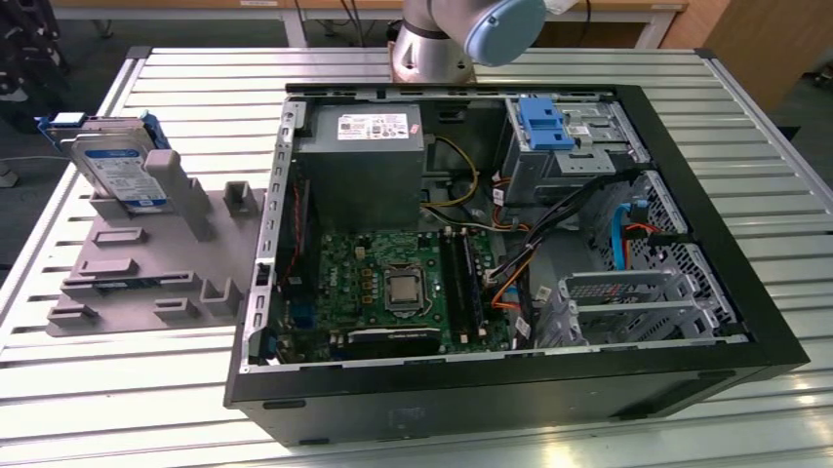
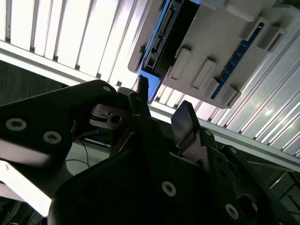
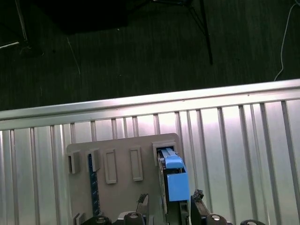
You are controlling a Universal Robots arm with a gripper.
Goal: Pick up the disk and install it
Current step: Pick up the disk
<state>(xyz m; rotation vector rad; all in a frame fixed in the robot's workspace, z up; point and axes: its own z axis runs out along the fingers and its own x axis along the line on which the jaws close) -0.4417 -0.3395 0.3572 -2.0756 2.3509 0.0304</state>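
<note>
**Item: disk** (image 1: pixel 115 168). Flat silver-grey drive clipped in a bright blue carrier frame. It stands on edge in a slot of the grey fixture block (image 1: pixel 156 278), leaning against one of the block's posts.

**Location:** the exterior view's left side of the slatted metal worktop (image 1: pixel 131 390), just beside the open computer case (image 1: pixel 768 322) but outside it. In the first wrist view it is seen edge-on (image 3: pixel 172 180).

**Handling (judged):** rigid and fairly heavy for its size. The metal faces are smooth and likely slippery, and the drive is sensitive to knocks. The plastic frame may flex, so the safest hold looks to be across the two broad faces near the exposed upper edge, clear of the post.

**Gripper** (image 2: pixel 162 107): jaws apart with nothing between them. They are lined up with the disk's edge in the first wrist view (image 3: pixel 169 196) but not touching it.

**Surroundings:** arm (image 1: pixel 450 34) at the far side of the worktop, and a blue bracket (image 1: pixel 539 122) inside the case.
</note>
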